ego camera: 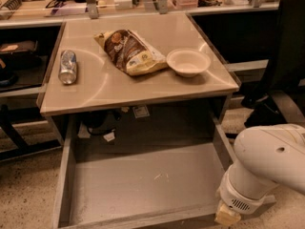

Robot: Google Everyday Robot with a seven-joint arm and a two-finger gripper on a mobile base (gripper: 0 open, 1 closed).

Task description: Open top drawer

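Observation:
The top drawer (143, 185) is pulled far out from under the beige tabletop (138, 80). It is a shallow grey tray, empty inside, with a small white scratch on its floor. Its front edge runs along the bottom of the view. My white arm (267, 166) comes in from the lower right. My gripper (228, 217) is at the drawer's front right corner, at the bottom edge of the view, mostly hidden under the wrist.
On the tabletop lie a silver can (67, 67) at the left, a brown chip bag (129, 51) in the middle and a white bowl (188, 62) at the right. Dark shelves stand to either side. Speckled floor shows at the lower left.

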